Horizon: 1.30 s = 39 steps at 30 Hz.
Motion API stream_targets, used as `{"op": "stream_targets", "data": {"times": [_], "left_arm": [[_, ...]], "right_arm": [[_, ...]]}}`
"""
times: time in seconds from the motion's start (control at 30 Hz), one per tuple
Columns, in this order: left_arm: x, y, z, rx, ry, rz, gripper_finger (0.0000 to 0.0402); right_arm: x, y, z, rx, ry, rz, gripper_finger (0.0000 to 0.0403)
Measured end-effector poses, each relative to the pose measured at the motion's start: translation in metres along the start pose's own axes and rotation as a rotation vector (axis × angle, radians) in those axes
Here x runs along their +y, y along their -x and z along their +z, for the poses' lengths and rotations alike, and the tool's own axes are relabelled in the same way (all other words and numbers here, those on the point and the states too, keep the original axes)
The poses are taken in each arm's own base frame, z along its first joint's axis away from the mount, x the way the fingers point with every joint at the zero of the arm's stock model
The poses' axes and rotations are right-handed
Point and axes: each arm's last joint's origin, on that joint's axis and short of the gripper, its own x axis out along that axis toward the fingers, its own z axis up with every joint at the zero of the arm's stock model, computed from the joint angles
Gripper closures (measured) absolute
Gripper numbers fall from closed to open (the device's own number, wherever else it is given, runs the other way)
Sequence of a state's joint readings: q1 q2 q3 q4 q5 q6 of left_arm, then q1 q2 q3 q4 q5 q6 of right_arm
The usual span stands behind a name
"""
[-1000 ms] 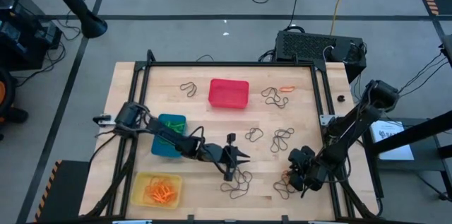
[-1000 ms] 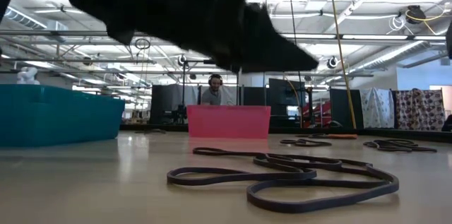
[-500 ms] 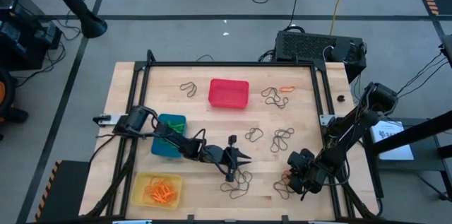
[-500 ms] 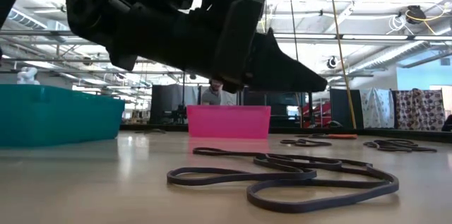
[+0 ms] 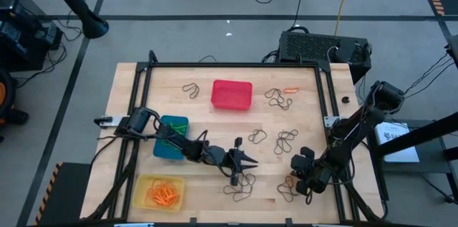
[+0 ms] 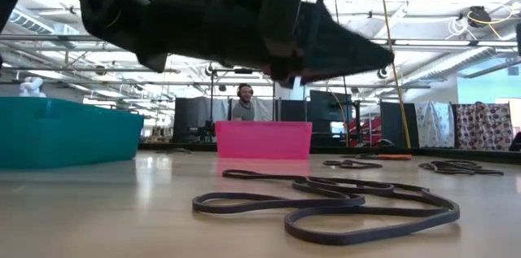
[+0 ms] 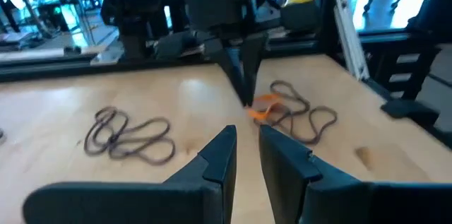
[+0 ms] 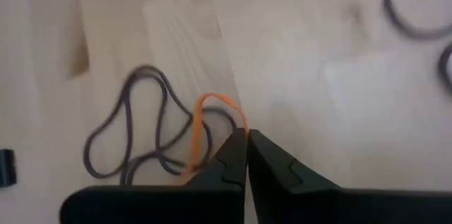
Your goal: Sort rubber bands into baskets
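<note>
- The orange rubber band (image 8: 206,128) is judged to be very light, soft and limp; it is expected to stretch and drape rather than keep its shape, and it may snag on the dark rubber bands (image 8: 131,136) tangled with it.
- A pinch across a single strand of the loop, clear of the dark loops, is judged the best hold.
- The right claw (image 8: 246,146) is seen with its fingers brought together at the edge of the orange loop, low on the bench (image 5: 215,123) near its front right corner. Whether a strand is actually pinched cannot be told.
- The left claw (image 7: 244,146) is held narrowly apart and empty, above a dark rubber band cluster (image 5: 240,184) at the bench's front centre.
- The yellow basket (image 5: 159,191), holding orange bands, stands at the front left, well apart from the right claw.
</note>
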<state>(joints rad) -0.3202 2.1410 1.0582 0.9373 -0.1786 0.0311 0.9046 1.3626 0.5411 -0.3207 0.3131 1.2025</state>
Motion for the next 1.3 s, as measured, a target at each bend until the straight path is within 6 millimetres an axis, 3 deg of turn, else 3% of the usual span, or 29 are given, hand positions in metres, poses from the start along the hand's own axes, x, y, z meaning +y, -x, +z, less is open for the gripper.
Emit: {"op": "stream_targets", "data": {"times": [0.27,0.5,0.87,1.3], "left_arm": [[-0.001,-0.005,0.010,-0.034,0.029,-0.010,0.0331],[0.022,-0.015,0.024,-0.107,0.505,0.120,0.0331],[0.041,-0.017,0.020,-0.080,0.541,0.168,0.0331],[0.041,-0.017,0.018,-0.066,0.532,0.179,0.0331]], "right_arm": [[-0.006,0.017,0.025,-0.167,0.102,0.011,0.0401],[-0.013,0.023,0.044,-0.284,0.153,-0.035,0.0402],[-0.016,0.022,0.070,-0.386,0.218,-0.032,0.0402],[-0.027,0.020,0.087,-0.420,0.236,-0.083,0.0403]]}}
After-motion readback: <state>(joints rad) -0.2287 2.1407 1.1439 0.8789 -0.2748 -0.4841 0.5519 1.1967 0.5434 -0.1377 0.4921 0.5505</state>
